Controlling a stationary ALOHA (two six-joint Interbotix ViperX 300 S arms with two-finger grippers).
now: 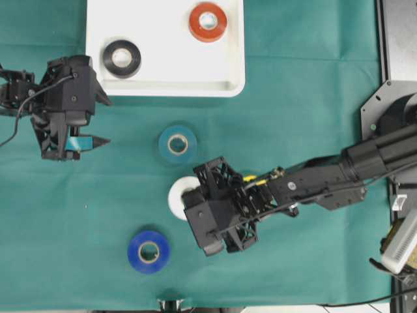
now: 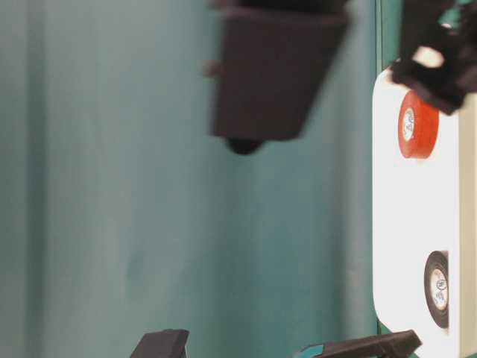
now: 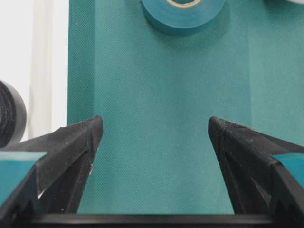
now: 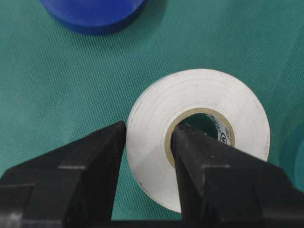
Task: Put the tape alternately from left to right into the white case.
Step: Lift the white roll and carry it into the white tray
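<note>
Left end effector (image 1: 103,120) gapes wide over woven green cloth, glossy teal roll (image 1: 177,144) just ahead. Right end effector (image 4: 148,142) pinches the smooth white roll (image 4: 199,137), one finger inside its pale core, blue roll (image 4: 93,14) beyond.

A green cloth (image 1: 313,117) covers the whole table beneath me. It lies flat, with faint creases running across it. Close up, from my wrists, its weave shows as a fine, even grain (image 3: 156,118), (image 4: 57,85). From table level it is only a soft green blur (image 2: 112,186).

Past the cloth's right edge sits a grey metal plate (image 1: 399,39) with a dark border. Below it is a second plate (image 1: 373,107) with cut corners and small holes. Lower on that side a pale, boxy device (image 1: 401,242) lies tilted, partly cut off by the edge. A thin black cable (image 1: 365,303) runs along the bottom right. A small dark stand (image 1: 171,304) pokes in at the bottom edge.
</note>
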